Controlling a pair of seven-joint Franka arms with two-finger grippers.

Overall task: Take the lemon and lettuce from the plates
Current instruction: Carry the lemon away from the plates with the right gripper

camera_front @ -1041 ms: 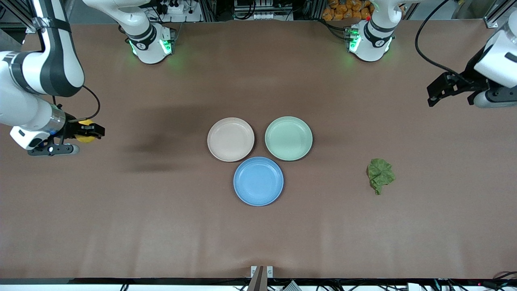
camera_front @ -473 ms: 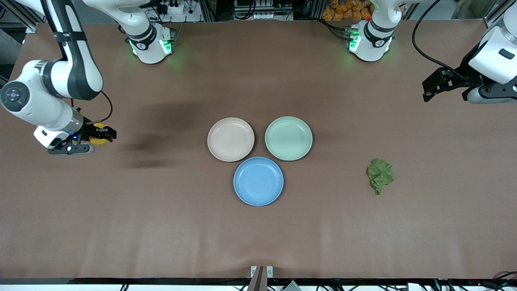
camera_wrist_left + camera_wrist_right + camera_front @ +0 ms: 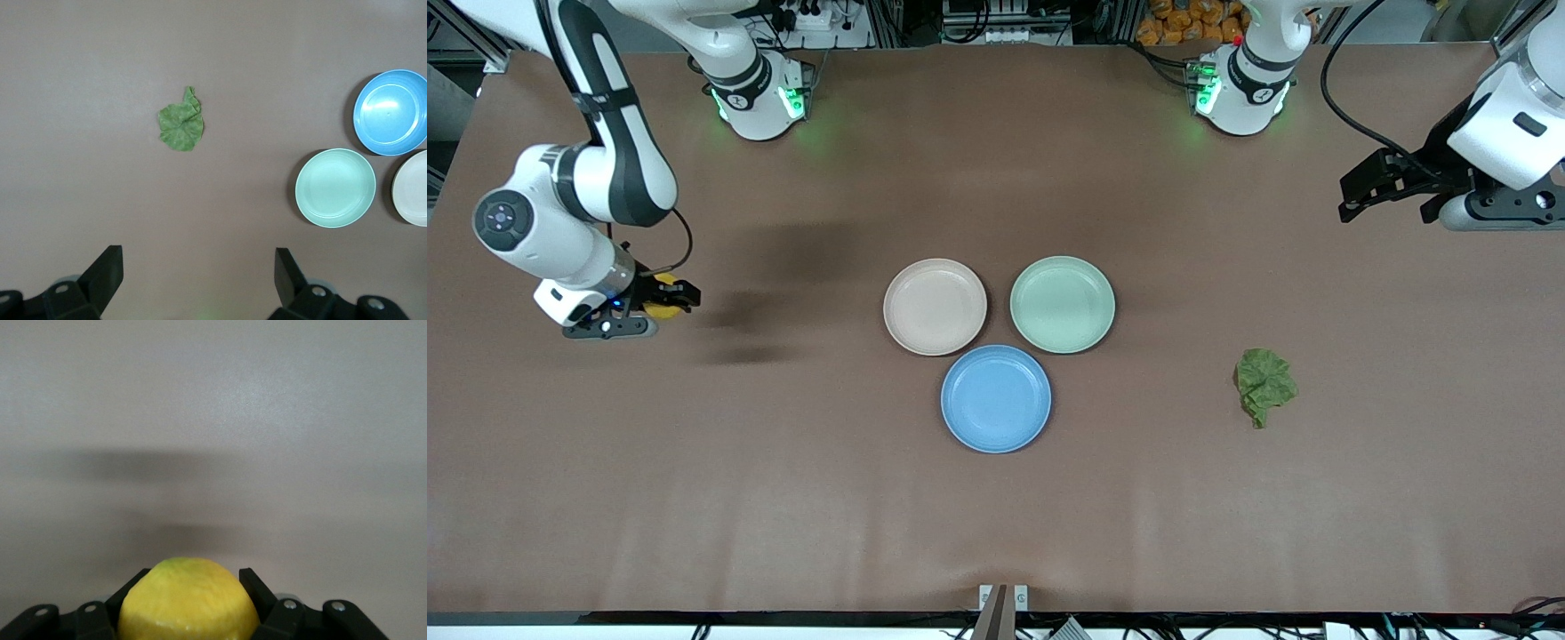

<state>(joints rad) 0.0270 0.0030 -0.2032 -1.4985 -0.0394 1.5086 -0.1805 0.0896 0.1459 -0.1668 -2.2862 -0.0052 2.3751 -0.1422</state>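
Note:
My right gripper (image 3: pixel 679 296) is shut on the yellow lemon (image 3: pixel 660 305), low over bare table toward the right arm's end, well apart from the plates. In the right wrist view the lemon (image 3: pixel 190 603) fills the space between the fingers. The beige plate (image 3: pixel 935 307) and the mint green plate (image 3: pixel 1062 304) stand side by side mid-table, both with nothing on them. The dark green lettuce (image 3: pixel 1264 382) lies on the table toward the left arm's end, and also shows in the left wrist view (image 3: pixel 180 127). My left gripper (image 3: pixel 1378 197) hangs open and holds nothing, high over that end.
A blue plate (image 3: pixel 996 398) with nothing on it sits close to both other plates, nearer to the front camera. The left wrist view shows the mint green plate (image 3: pixel 335 188), the blue plate (image 3: pixel 391 112) and part of the beige plate (image 3: pixel 413 190). Brown table surface surrounds everything.
The right arm has carried the lemon some way toward the plates. The left gripper has drifted slightly toward the middle of the table. Plates and lettuce have not moved.

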